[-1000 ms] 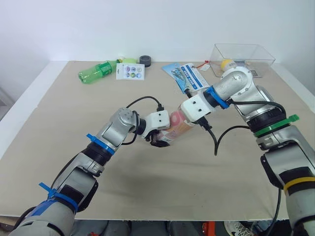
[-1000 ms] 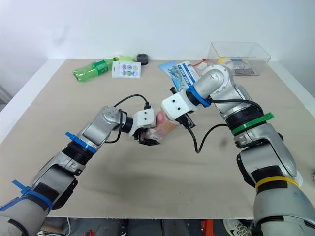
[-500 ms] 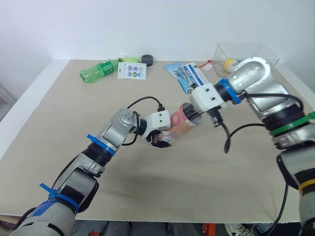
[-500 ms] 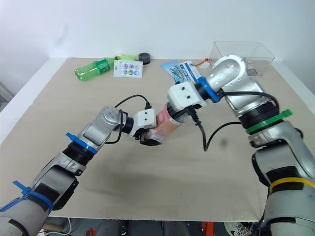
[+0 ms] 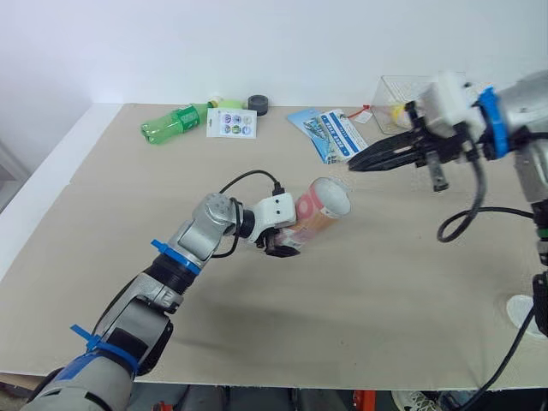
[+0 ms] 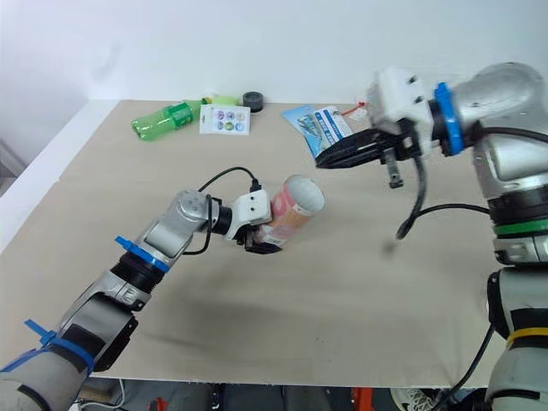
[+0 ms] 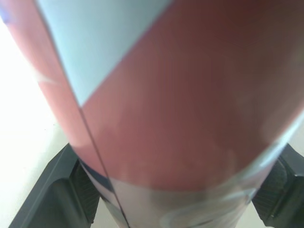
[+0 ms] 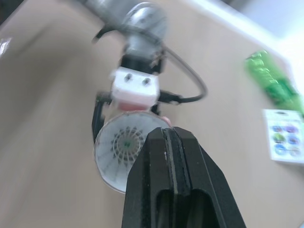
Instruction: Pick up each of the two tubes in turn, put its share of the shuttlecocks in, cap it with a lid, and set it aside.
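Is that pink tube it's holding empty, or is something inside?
Not empty. The tube is uncapped, and the right wrist view looks into it at a feathered shuttlecock.

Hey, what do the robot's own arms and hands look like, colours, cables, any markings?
Both arms are silver-grey with rounded joints. The left arm wears blue bands; the right arm has blue, green and yellow bands. Each wrist carries a white block and a looping black cable. The left hand and right hand each have two black fingers.
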Tool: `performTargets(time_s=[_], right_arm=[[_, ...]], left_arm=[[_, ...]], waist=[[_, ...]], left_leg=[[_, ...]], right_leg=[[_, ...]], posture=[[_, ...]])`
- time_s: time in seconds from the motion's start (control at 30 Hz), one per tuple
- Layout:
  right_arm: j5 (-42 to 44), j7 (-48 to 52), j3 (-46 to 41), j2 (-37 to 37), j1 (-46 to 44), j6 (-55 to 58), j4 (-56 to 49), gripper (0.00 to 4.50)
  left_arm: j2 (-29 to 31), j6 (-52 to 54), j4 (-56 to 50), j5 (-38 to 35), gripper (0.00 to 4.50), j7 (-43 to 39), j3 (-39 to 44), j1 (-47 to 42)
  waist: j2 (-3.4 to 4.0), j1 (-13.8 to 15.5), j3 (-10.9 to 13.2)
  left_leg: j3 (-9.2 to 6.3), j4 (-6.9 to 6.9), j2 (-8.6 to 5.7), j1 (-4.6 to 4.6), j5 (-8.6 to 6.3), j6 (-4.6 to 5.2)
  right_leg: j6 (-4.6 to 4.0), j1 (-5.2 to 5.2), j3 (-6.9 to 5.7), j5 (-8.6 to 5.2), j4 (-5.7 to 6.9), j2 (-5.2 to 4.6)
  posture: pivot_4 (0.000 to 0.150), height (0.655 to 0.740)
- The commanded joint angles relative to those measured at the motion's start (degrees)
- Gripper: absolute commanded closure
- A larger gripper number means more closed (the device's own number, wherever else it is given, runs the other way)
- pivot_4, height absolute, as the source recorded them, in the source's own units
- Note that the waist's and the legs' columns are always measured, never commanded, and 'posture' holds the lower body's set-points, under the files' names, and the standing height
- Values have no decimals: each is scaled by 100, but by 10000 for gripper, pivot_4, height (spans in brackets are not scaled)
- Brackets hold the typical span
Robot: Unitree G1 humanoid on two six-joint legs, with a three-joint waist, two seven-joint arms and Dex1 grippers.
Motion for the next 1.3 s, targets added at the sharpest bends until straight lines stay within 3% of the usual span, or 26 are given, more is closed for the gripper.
performTargets(time_s=[0.03,0.27,0.47,0.63,0.77,0.87,0.97,1.3], right_arm=[[529,-1014,-1261,60,983,573,-729,44772],[407,-2473,-2411,518,3105,770,-1742,44772],[633,-3170,-3356,645,4223,1278,-1654,44772],[762,-3183,-4010,496,4933,1640,-1438,44772],[503,-2231,-4321,-513,6215,2256,-1172,31101],[-222,-1623,-4254,-1344,7089,1878,-939,15852],[-567,-1307,-4347,-1856,7401,1888,-649,1157],[-1060,-756,-4529,-2311,7674,2452,-582,109]], left_arm=[[-299,-589,-208,-506,8098,406,586,372],[-557,-1796,-426,-686,8098,821,782,1419],[-533,-2388,-400,-444,8098,807,456,1810],[-640,-2445,-401,-354,8098,1027,370,1830],[-780,-2427,-415,-264,8098,1202,254,1850],[-814,-2431,-459,-206,8098,1248,147,1896],[-857,-2408,-468,-218,8098,1283,97,1925],[-948,-2311,-566,-247,8098,1427,-34,2021]], waist=[[-7,46,-1],[3,105,-1],[1,132,-1],[1,127,-1],[15,145,-8],[18,114,-10],[11,60,-7],[2,74,-2]], left_leg=[[-5,-1,1,0,0,0],[-1,-3,1,1,-3,7],[7,18,-7,0,3,8],[7,29,-10,4,9,12],[6,24,-11,4,9,12],[12,16,-16,2,5,13],[24,17,-11,12,1,11],[24,23,-15,6,1,9]], right_leg=[[-6,5,-3,3,-1,1],[-10,-4,4,8,8,7],[1,6,11,11,-2,1],[-2,17,12,15,-5,-2],[-3,15,13,9,-6,-2],[-2,10,17,-1,-8,-6],[-4,8,22,1,-7,-6],[-3,5,21,2,-11,-9]], posture=[[1500,7400],[1500,7400],[1500,7400],[1500,7400],[1500,7400],[1500,7400],[1500,7400],[1500,7400]])
